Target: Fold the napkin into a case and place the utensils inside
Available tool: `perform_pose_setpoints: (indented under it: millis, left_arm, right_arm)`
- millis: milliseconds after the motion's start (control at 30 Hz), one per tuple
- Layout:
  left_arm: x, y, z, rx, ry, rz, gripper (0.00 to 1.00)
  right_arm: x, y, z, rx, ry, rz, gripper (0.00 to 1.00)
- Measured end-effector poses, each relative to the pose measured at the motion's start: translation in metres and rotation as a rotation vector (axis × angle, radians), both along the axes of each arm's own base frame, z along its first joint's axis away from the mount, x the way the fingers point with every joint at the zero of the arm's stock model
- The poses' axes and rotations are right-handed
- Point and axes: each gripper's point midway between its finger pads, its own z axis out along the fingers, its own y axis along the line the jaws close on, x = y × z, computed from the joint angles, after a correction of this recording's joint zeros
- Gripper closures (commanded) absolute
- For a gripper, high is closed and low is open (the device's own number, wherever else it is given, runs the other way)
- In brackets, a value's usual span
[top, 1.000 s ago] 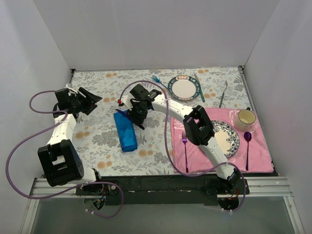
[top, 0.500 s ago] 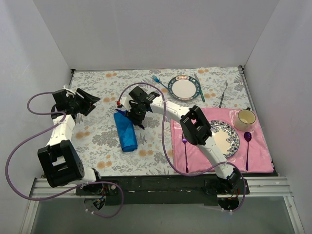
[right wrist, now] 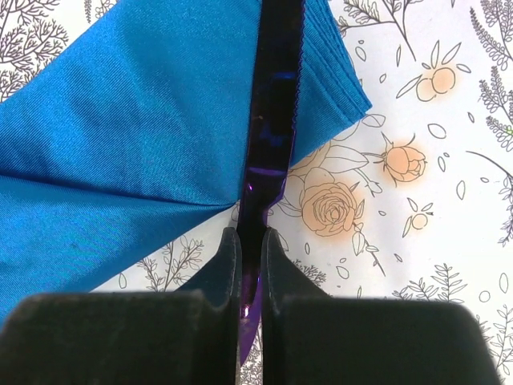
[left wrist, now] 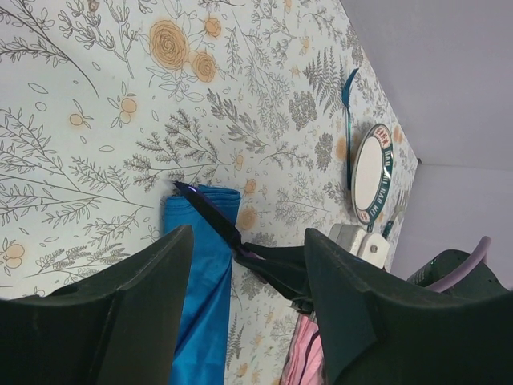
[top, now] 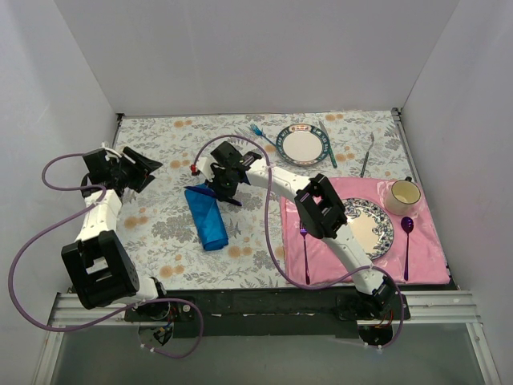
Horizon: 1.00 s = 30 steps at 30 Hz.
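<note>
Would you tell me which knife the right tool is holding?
The dark purple knife, over the blue napkin; the teal knife lies beside the far plate.

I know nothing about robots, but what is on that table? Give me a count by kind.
Plates: 2 (teal-rimmed plate, patterned plate)
Forks: 2 (light-blue fork, magenta fork)
Knives: 2 (dark purple knife, teal knife)
Spoons: 1 (purple spoon)
Kind unclear: 1 (grey utensil)
Cups: 1 (cup)
Cloths: 2 (blue napkin, pink placemat)
Total: 11
</note>
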Motion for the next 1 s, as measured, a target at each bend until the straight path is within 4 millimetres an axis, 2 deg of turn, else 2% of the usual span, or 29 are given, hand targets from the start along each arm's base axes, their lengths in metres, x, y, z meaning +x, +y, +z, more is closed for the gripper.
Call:
perform_pose_setpoints:
  millis: [367, 533, 667, 1000]
  left_arm:
    - [-0.002, -0.004, 0.000, -0.001, -0.004, -0.030, 0.36]
    - [-0.002, -0.006, 0.003, -0.003, -0.018, -0.048, 0.27]
    - [-0.002, -0.009, 0.008, -0.006, -0.052, -0.069, 0.23]
    - [-0.006, -0.028, 0.003, -0.071, -0.071, -0.110, 0.23]
  right_arm:
    - [0.001, 0.001, 0.003, 0.005, 0.010, -0.033, 0.99]
    - [0.002, 0.001, 0.012, 0.023, 0.021, -0.057, 0.99]
    - [0.003, 0.001, 0.034, 0.065, 0.029, -0.086, 0.99]
    - [0.012, 0.002, 0.113, 0.249, 0.029, -0.151, 0.99]
